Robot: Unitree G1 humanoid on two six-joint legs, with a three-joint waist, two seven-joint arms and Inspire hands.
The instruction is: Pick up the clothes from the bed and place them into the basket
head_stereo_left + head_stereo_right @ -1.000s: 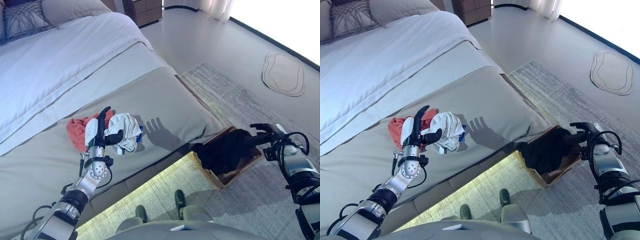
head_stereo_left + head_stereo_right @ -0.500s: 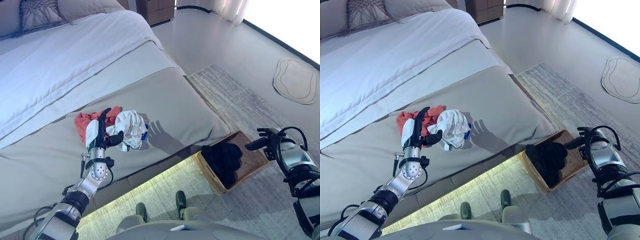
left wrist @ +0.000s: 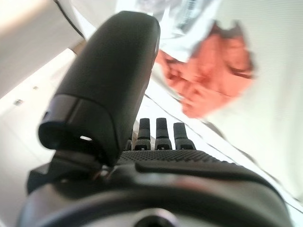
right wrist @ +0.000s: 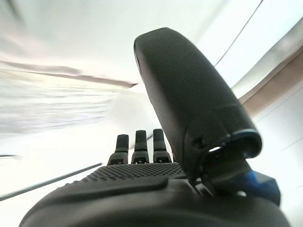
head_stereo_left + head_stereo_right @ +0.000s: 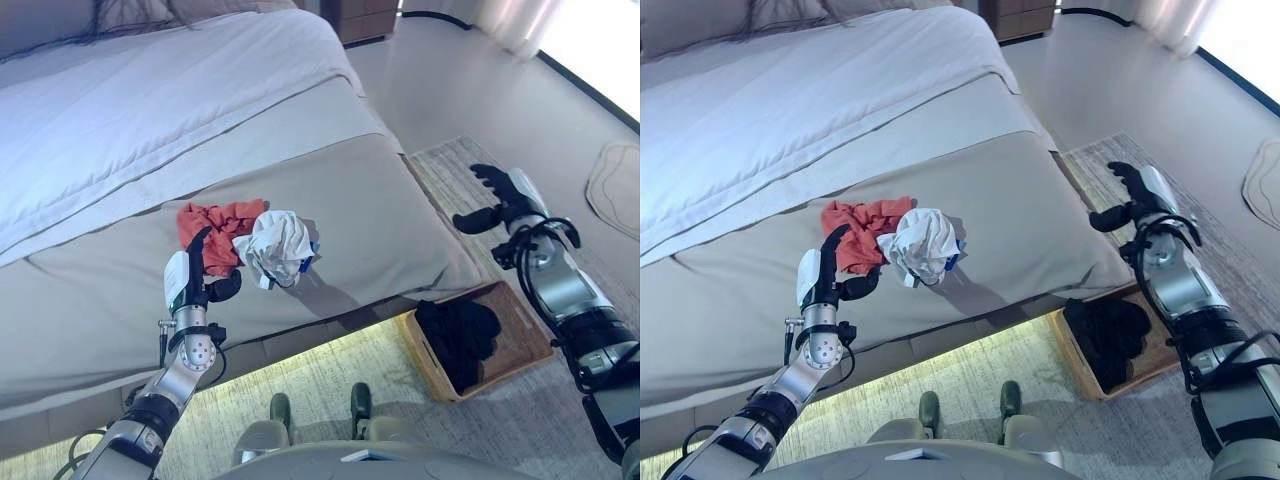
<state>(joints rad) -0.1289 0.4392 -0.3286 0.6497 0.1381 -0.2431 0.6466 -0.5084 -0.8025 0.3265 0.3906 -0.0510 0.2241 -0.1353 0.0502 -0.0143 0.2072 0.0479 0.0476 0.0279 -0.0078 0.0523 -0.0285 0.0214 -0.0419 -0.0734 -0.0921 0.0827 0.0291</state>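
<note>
An orange-red garment (image 5: 217, 224) and a crumpled white garment with a bit of blue (image 5: 281, 247) lie side by side on the grey bed cover (image 5: 370, 200) near its front edge. My left hand (image 5: 192, 277) is open and empty, held upright just in front of the orange garment, which also shows in the left wrist view (image 3: 208, 80). The wooden basket (image 5: 528, 340) stands on the floor by the bed's corner with dark clothes (image 5: 458, 335) inside. My right hand (image 5: 495, 198) is open and empty, raised above the rug beyond the basket, near the bed's corner.
A patterned grey rug (image 5: 330, 385) lies under the basket and along the bed's front. White sheets (image 5: 140, 100) cover the far half of the bed. A small light mat (image 5: 618, 180) lies on the floor at far right. A wooden cabinet (image 5: 365, 15) stands at the back.
My right hand has risen from beside the basket to up near the bed's corner. The camera has shifted; my left hand stays by the garments, now a little nearer the bed's edge.
</note>
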